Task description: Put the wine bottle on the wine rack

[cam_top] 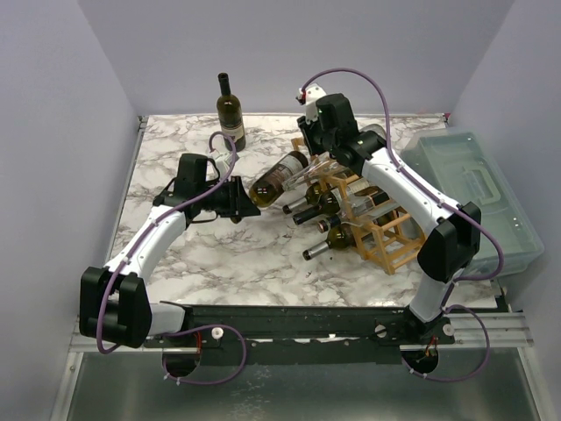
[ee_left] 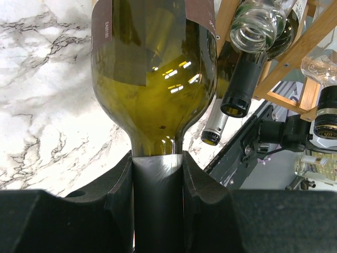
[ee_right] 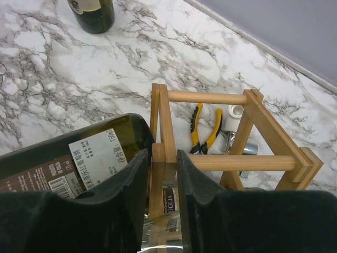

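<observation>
Pinching the wine bottle (cam_top: 279, 175) by its neck, your left gripper (ee_left: 158, 164) holds it off the table (cam_top: 202, 256), base pointing right toward the left end of the wine rack (cam_top: 379, 239). Your right gripper (ee_right: 162, 164) is partly open at the rack just beside that base; push along the bottle's axis.

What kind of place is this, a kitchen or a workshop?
Probably a robot test booth, not a kitchen: plain walls box in a marble-patterned table, two arms are bolted to a rail at its edge, and the wine rack and wine bottle look like practice props.
</observation>
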`<state>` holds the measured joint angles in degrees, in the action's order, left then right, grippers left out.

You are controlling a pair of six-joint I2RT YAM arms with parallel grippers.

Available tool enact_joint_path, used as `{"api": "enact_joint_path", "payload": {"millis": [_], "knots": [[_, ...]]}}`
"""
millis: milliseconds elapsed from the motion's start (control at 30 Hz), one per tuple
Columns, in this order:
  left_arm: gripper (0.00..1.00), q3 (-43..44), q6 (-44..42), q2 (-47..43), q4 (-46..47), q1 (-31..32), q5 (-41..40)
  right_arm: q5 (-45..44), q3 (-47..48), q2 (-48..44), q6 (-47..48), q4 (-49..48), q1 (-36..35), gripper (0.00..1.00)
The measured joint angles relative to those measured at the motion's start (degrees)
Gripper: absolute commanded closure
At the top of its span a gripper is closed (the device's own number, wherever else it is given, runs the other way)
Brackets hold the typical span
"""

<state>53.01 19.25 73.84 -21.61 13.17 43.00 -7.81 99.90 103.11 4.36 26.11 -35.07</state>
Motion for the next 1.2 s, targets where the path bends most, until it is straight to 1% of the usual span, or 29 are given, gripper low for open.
{"api": "enact_joint_path", "payload": {"millis": [133, 300, 433, 700, 933, 1067, 1200], "knots": [[1.00, 0.0, 0.0, 0.0, 0.7, -0.1, 0.3, 0.1, -0.3, -0.1, 0.0, -0.5, 0.1, 0.69], [1.00, 0.0, -0.3, 0.0, 4.2, 0.0, 4.3, 0.7, -0.6, -0.2, 0.1, -1.0, 0.3, 0.69], [1.00, 0.0, -0.5, 0.8, 5.1, 0.1, 4.6, 2.1, -0.6, -0.2, 0.0, -1.0, 0.3, 0.69], [1.00, 2.1, -5.2, 6.9, 9.5, 0.3, 5.7, 4.5, -0.6, -0.2, 0.0, -1.0, 0.2, 0.69], [1.00, 2.3, -8.2, 11.0, 16.0, 1.6, 4.8, 5.6, -0.7, -0.2, -0.2, -1.1, 0.2, 0.69], [1.00, 5.4, -10.1, 16.5, 19.3, 3.2, 5.0, 6.0, -0.8, -0.2, -0.3, -1.3, 0.2, 0.69], [1.00, 8.4, -10.8, 19.9, 20.3, 4.0, 5.0, 6.0, -1.0, -0.2, -0.4, -1.6, 0.2, 0.69]]}}
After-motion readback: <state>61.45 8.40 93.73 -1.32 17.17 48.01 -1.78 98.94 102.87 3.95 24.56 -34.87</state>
